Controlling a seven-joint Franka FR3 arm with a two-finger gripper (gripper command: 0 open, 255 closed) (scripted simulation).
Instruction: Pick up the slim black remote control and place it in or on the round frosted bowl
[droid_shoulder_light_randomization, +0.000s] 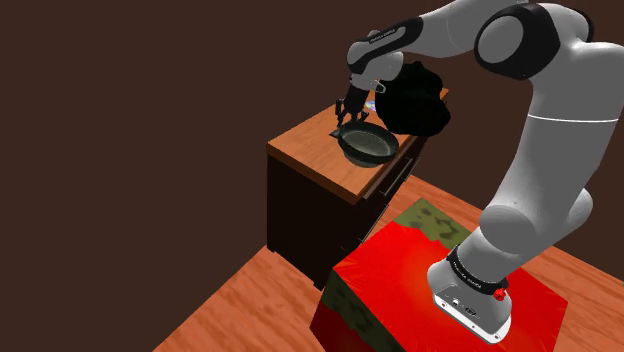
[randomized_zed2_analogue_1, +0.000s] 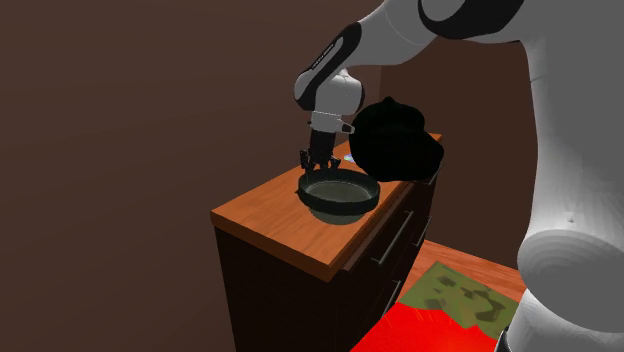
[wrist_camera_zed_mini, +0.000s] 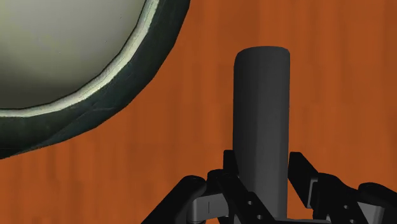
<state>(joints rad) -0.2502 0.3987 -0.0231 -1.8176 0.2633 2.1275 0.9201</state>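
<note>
Pincer (wrist_camera_zed_mini: 261, 170) clamped on the slim dark remote (wrist_camera_zed_mini: 261, 108), low over the wooden counter (droid_shoulder_light_randomization: 308, 150), just beside the dark-rimmed round bowl (randomized_zed2_analogue_1: 340, 208), 1 bulky black lump (droid_shoulder_light_randomization: 412, 100) close behind the bowl, drawers under the counter

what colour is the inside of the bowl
Pale greyish cream; the bowl has a dark grey-green rim around it. The wrist view shows it best.

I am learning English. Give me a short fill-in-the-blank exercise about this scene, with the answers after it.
The gripper clasps the slim black ___. The bowl stands on top of the wooden ___. The arm's stand is coloured ___.
Missing words: remote; cabinet; red.
</note>
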